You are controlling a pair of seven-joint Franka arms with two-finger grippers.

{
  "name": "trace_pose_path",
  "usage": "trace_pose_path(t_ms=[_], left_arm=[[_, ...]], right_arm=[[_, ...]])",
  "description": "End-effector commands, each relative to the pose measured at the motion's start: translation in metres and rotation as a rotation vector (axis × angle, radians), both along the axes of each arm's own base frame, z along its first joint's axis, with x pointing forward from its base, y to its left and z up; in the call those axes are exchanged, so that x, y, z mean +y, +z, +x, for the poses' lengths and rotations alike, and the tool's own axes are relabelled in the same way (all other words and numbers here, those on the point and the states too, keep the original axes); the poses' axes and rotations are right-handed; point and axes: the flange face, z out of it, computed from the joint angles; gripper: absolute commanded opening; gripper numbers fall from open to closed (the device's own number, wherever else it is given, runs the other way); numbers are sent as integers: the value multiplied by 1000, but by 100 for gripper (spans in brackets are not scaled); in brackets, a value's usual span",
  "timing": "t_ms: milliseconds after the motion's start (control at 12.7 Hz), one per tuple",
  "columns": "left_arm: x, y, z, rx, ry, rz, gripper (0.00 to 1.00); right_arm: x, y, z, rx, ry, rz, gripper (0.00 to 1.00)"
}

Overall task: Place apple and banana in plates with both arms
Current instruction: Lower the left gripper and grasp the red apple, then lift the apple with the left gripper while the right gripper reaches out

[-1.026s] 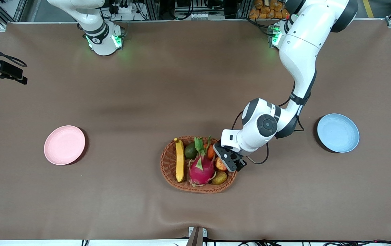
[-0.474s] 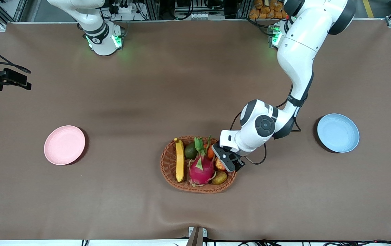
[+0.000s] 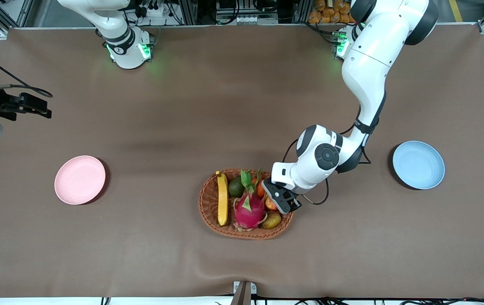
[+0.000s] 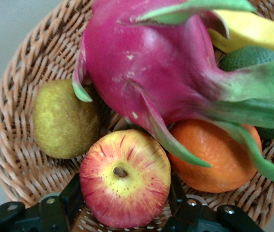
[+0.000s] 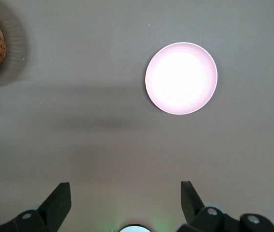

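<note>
My left pincer (image 3: 276, 202) is down in the basket (image 3: 208, 203), at the end toward the left arm's side, clamped on the apple (image 4: 125, 183): one finger (image 4: 71, 198) presses each flank, stem end facing the wrist camera. The apple sits low in the basket, touching the orange fruit (image 4: 214, 157) and the dragon fruit (image 4: 146, 72) just past my fingertips, with the brownish-green oval fruit (image 4: 64, 123) close beside it.

Banana (image 3: 222, 198) lies along the basket's other end, toward the right arm's side, with the dragon fruit between it and my left pincer.

My right pincer (image 5: 122, 203) is spread wide, holding nothing, up over bare tabletop (image 3: 182, 106) at the right arm's end; pink plate (image 5: 181, 78) lies ahead of its fingertips, well apart.

Blue plate (image 3: 418, 164) sits on the tabletop toward the left arm's end, well apart from my left pincer. Both plates hold nothing.
</note>
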Motion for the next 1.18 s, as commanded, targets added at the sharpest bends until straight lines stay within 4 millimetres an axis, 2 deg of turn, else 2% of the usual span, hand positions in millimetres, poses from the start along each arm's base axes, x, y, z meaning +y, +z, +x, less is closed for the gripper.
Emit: trace_pose_path(t_ms=[0, 79, 237, 395, 553, 711, 789, 947, 1105], left_arm=[[6, 30, 8, -23, -5, -26, 35], [2, 35, 4, -3, -15, -26, 35], [9, 46, 6, 12, -12, -22, 36], [19, 62, 8, 39, -8, -14, 36], [39, 85, 11, 85, 8, 0, 36], [86, 111, 23, 153, 81, -14, 36], [118, 124, 31, 183, 134, -37, 36], [155, 149, 34, 227, 220, -35, 36], [206, 160, 36, 272, 298, -14, 34]], right_arm=[[1, -9, 6, 9, -13, 49, 100], [2, -10, 7, 10, -12, 56, 100], [9, -12, 10, 3, -3, 59, 100], [28, -30, 20, 16, 24, 73, 100], [35, -39, 26, 18, 24, 98, 100], [46, -50, 33, 15, 28, 135, 100], [51, -57, 37, 17, 24, 146, 100], [73, -71, 45, 18, 14, 150, 100], [107, -88, 55, -7, 8, 145, 100]])
